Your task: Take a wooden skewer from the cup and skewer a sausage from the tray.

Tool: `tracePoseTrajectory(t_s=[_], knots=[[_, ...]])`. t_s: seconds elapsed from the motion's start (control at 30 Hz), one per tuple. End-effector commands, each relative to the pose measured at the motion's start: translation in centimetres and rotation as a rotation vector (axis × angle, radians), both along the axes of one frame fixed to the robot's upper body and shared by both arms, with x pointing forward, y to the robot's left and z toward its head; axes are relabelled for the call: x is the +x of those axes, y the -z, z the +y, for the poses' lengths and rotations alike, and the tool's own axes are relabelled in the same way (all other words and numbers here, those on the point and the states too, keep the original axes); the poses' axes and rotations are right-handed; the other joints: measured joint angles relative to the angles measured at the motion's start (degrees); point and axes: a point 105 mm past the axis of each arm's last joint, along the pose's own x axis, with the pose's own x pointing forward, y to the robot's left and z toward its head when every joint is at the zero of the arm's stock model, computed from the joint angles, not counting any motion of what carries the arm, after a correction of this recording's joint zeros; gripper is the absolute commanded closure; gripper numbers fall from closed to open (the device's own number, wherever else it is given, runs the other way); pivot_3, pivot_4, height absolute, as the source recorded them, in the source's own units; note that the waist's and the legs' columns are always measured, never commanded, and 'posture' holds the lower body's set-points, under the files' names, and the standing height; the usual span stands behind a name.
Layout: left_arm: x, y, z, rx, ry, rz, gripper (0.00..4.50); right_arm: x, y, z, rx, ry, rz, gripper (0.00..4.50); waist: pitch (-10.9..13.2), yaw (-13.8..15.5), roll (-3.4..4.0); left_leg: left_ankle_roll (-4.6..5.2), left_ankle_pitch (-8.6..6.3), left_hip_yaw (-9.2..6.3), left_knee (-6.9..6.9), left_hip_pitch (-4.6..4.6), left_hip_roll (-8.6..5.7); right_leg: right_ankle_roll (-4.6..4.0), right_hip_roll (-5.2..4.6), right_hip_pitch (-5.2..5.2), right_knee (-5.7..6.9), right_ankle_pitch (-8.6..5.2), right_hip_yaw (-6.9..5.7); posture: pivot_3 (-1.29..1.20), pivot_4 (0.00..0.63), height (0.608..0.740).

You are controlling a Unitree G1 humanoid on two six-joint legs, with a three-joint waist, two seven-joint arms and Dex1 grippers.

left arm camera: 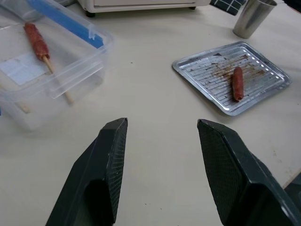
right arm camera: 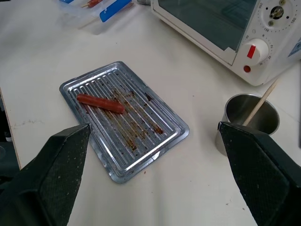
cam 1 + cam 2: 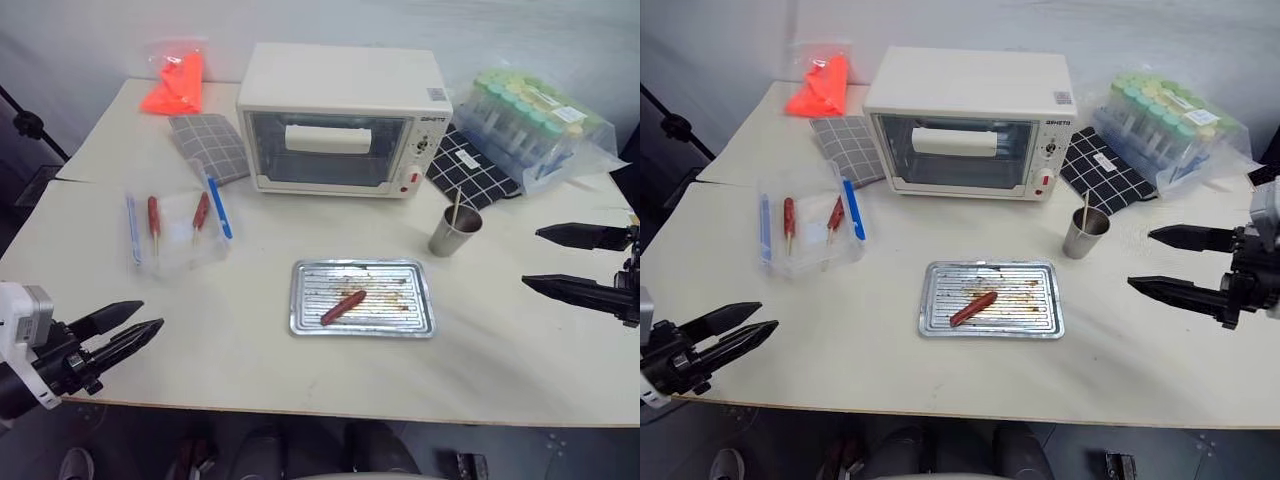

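A pale wooden skewer [image 3: 456, 210] leans in the small metal cup [image 3: 455, 232], which stands right of centre before the toaster oven. A single reddish-brown sausage [image 3: 343, 307] lies bare on the stained silver tray [image 3: 415, 322] at the table's middle. My right gripper [image 3: 541, 258] hovers open and empty to the right of the cup, fingers pointing toward it. Over the front left corner my left gripper [image 3: 146, 318] is open with nothing between its fingers, well left of the tray. The right wrist view shows the skewer [image 2: 260, 102], cup [image 2: 251, 121], sausage [image 2: 100, 103] and tray [image 2: 164, 141].
A white toaster oven [image 3: 340, 120] stands at the back centre. A clear plastic box [image 3: 178, 228] with blue edges holds skewered sausages at the left. A bag of capped tubes [image 3: 530, 120] lies back right, a grey checked cloth [image 3: 210, 145] and an orange packet [image 3: 175, 80] back left.
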Motion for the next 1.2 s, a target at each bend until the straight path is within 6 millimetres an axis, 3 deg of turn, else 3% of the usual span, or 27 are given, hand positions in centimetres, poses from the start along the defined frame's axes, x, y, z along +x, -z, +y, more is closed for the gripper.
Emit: tracePoseTrajectory(t_s=[0.03,0.37,0.47,0.6,0.63,0.77,0.93,1.2], knots=[[0.6,-0.8,0.1,0.044,-0.014,-0.047,2.01,-0.2,-0.4,-0.1,-0.031,0.004,-0.015,0.00,0.0,0.1,0.00,0.00,0.00,0.00,0.00,0.00,0.00,0.00,0.00,0.00,0.00,0.00,0.00,0.00,0.150,0.740],[2.4,-0.6,-2.4,0.027,0.059,-0.060,2.01,0.0,1.2,-0.4,-0.056,0.093,-0.030,0.00,0.0,0.4,0.00,-0.02,-0.01,0.01,0.00,0.00,0.00,0.02,0.01,-0.01,0.01,0.01,0.00,0.00,0.150,0.740],[2.2,-0.5,-3.9,-0.007,0.128,-0.055,1.60,-0.1,2.1,-0.4,-0.024,0.127,-0.011,0.00,0.0,0.5,0.00,-0.04,-0.01,0.02,-0.02,-0.01,0.03,0.02,0.02,-0.03,0.00,0.01,0.00,0.00,0.150,0.740],[2.9,-0.6,-5.1,-0.006,0.154,-0.077,0.57,0.6,2.7,-0.5,-0.026,0.200,-0.074,0.00,0.0,0.5,0.00,-0.06,-0.01,0.02,0.04,-0.02,0.03,0.04,0.04,-0.01,0.04,0.02,0.00,0.00,0.150,0.740],[3.3,-0.8,-5.6,-0.025,0.175,-0.086,0.26,1.1,2.7,-0.4,-0.006,0.230,-0.095,0.00,0.0,0.5,0.00,-0.07,0.00,0.02,0.05,0.00,0.03,0.06,0.05,0.00,0.07,0.03,0.00,0.00,0.150,0.740],[5.1,-1.9,-8.1,-0.076,0.267,-0.127,0.26,3.7,2.4,-0.6,0.088,0.368,-0.148,0.00,0.0,0.5,0.00,-0.11,0.04,0.02,0.12,0.06,0.01,0.09,0.06,0.02,0.20,0.07,0.01,0.00,0.150,0.740],[7.5,-4.2,-11.6,-0.155,0.389,-0.182,0.26,6.1,2.5,0.7,0.140,0.427,-0.162,0.00,0.0,0.5,0.00,-0.29,0.18,0.01,0.12,0.03,-0.04,0.09,0.09,-0.11,0.41,0.07,0.03,0.00,0.150,0.740],[9.4,-6.6,-14.2,-0.227,0.493,-0.229,0.26,9.4,2.0,1.8,0.195,0.499,-0.186,0.00,0.0,0.5,0.01,-0.48,0.29,0.05,0.44,-0.69,0.01,0.11,0.14,-0.84,0.65,0.07,0.04,0.00,0.150,0.740]])
